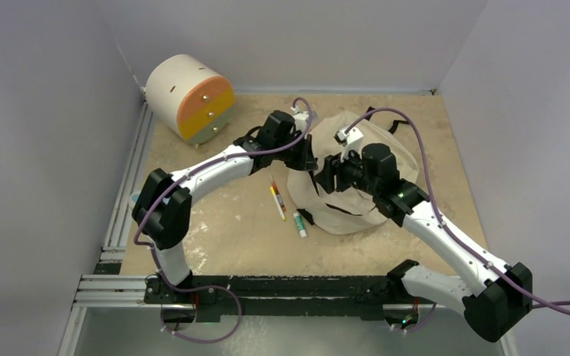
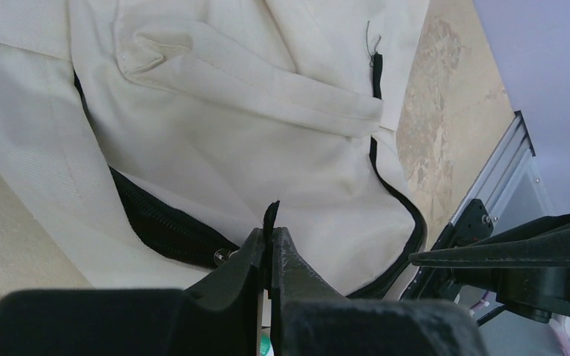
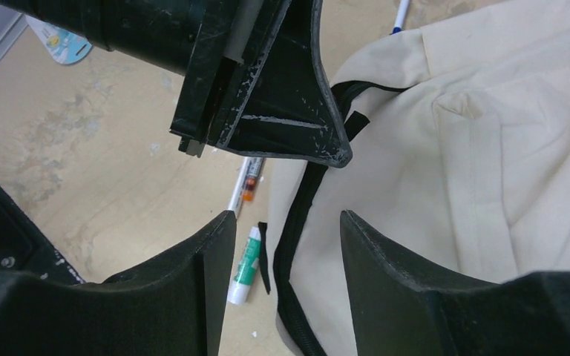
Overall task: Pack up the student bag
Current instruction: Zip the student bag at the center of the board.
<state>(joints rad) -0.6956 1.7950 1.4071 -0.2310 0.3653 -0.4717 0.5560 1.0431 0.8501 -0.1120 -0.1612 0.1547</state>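
At the far left of the table [image 1: 230,230] I see a cream drawer unit [image 1: 191,98] with an orange front, well apart from everything else. My left gripper [image 2: 270,241] is at the left edge of the student bag [image 1: 345,216]. Its fingers are pressed together, pinching a thin black tab [image 2: 270,215] that sticks up between the tips, just beside the bag's black zipper [image 2: 163,226]. On the bare table just left of the bag lie two pens [image 1: 276,196] side by side, and nearer to me a white glue stick [image 1: 300,224] with a green band.

The bag itself lies slumped in the middle of the table, a little right of centre, with its beige fabric creased. My right gripper [image 3: 286,222] hovers over the bag's left side, close beside the left gripper. Its fingers are spread wide and hold nothing, and the zipper edge runs below the gap between them.
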